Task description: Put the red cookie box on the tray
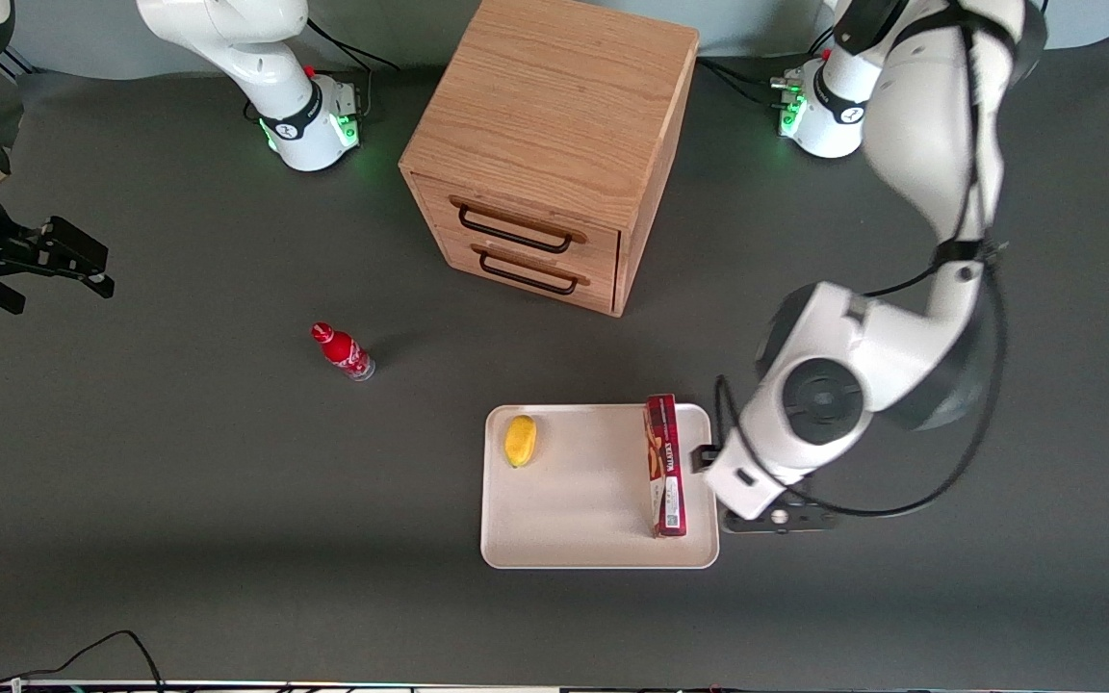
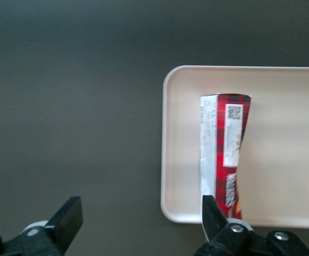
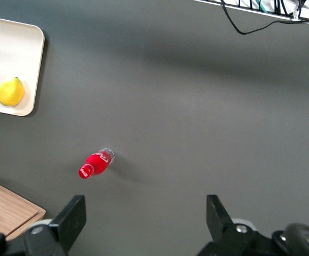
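The red cookie box (image 1: 662,464) (image 2: 223,144) stands on its long narrow side on the tray (image 1: 583,510) (image 2: 287,160), close to the tray's rim at the working arm's end. My left gripper (image 1: 739,472) (image 2: 141,224) hovers well above that rim and the bare table beside it. It is open and holds nothing. One finger (image 2: 212,213) sits by the box's end, apart from it. The other finger (image 2: 69,217) is over the dark table.
A yellow fruit (image 1: 520,440) (image 3: 10,92) lies on the tray toward the parked arm's end. A small red bottle (image 1: 343,351) (image 3: 96,163) lies on the table farther that way. A wooden two-drawer cabinet (image 1: 554,144) stands farther from the front camera than the tray.
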Robot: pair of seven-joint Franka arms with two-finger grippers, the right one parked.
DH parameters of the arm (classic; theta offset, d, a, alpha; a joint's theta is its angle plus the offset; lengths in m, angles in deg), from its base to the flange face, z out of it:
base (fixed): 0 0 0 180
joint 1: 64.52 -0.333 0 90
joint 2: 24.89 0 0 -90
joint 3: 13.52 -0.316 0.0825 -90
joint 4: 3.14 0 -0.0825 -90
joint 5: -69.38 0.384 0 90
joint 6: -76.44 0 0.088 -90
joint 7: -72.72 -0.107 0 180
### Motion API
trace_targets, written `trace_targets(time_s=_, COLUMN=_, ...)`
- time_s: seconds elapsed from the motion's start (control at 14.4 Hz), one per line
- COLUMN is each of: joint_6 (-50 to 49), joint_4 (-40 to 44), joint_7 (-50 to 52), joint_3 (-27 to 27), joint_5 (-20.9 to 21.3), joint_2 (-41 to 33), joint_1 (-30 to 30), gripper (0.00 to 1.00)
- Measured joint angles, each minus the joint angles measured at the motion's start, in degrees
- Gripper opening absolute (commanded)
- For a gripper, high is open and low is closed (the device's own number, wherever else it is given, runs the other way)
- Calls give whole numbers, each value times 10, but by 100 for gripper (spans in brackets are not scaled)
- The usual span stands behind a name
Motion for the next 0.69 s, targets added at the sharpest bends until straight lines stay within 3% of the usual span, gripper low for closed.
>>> trace_targets(time_s=0.35, joint_6=-131, joint_4=-16, joint_7=-170, joint_3=1, joint_5=-46, joint_2=-106, joint_1=-101, gripper=100)
trace_targets(time_s=0.69, joint_6=-243, joint_4=-41, joint_7=-260, joint_3=1, joint_5=-51, joint_2=-210, joint_1=-161, gripper=100)
